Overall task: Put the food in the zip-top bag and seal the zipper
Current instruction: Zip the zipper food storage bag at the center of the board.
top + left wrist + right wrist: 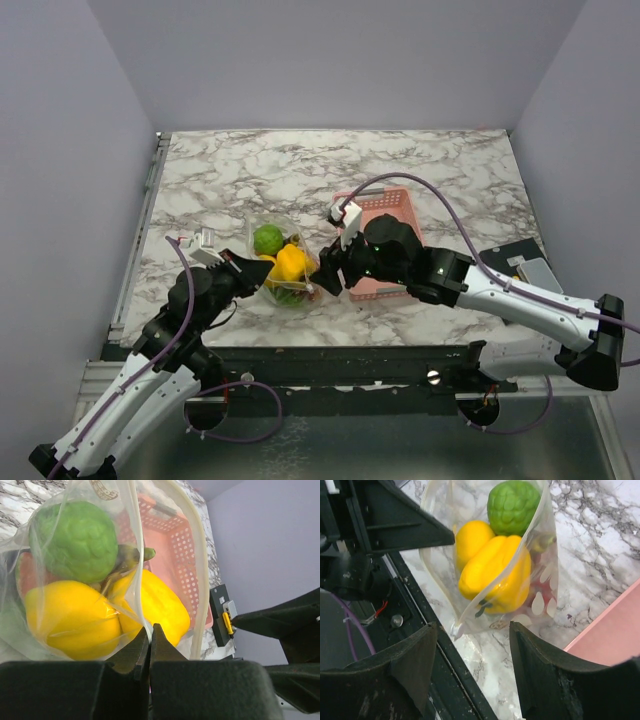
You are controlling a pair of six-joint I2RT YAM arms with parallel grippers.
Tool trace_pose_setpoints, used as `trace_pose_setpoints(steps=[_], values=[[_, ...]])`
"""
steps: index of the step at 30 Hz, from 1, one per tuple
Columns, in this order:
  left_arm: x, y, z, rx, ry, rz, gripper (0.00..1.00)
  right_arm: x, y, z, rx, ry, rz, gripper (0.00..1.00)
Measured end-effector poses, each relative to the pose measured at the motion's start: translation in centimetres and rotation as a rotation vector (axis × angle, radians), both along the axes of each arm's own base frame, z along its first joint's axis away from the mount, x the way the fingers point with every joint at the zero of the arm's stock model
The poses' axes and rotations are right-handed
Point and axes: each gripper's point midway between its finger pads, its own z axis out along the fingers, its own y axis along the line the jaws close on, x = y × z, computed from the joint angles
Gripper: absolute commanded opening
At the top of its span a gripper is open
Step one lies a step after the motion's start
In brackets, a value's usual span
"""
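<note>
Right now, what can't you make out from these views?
- Zipper: can't tell if it's shut. It's too small in the top view, and the wrist views catch only part of the bag edge.
- Red piece: in the right wrist view it's mostly behind the pepper and the bag print.
- Basket: in the top view its near part is under the right arm.

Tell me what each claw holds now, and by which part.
The left claw is shut on the zip-top bag, pinching its edge. The right claw is open and holds nothing; the bag's corner shows between its fingers, ungripped.
</note>
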Motion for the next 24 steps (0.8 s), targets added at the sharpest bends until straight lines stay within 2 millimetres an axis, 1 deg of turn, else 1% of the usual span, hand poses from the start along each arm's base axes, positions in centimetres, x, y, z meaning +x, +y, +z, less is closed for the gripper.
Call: trace_pose_setpoints(steps=[6,7,8,12,14,16,21,24], values=[[0.1,0.0,0.0,-0.001,-0.002,0.002,0.0,-2.1,-1.0,-1.7,0.037,-0.025,0.033,0.63],[0.1,0.0,0.1,-0.001,-0.002,0.002,0.0,-2.5,-1.2,-2.8,0.038,-0.034,0.036,0.63],[0.1,0.0,0.1,-0.001,-0.002,0.003,0.0,-2.9,-1.3,-2.8,0.043,-0.037,0.043,0.63],[0.1,0.0,0.0,-0.001,-0.001,0.003,0.0,-4.0,-1.5,-4.9,0.065,-0.095,0.068,0.62],[0.1,0.0,0.0,0.0,-0.002,0.003,0.0,-4.2,-1.5,-5.8,0.066,-0.132,0.076,0.59],[0.1,0.0,0.0,0.0,-0.001,0.003,0.0,-4.3,-1.2,-6.1,0.081,-0.178,0.086,0.56],[0.1,0.0,0.1,-0.001,-0.002,0.003,0.0,-4.5,-0.5,-6.2,0.136,-0.313,0.118,0.52],[0.1,0.0,0.1,-0.005,-0.004,0.003,0.0,-4.2,0.0,-6.2,0.155,-0.385,0.126,0.52]])
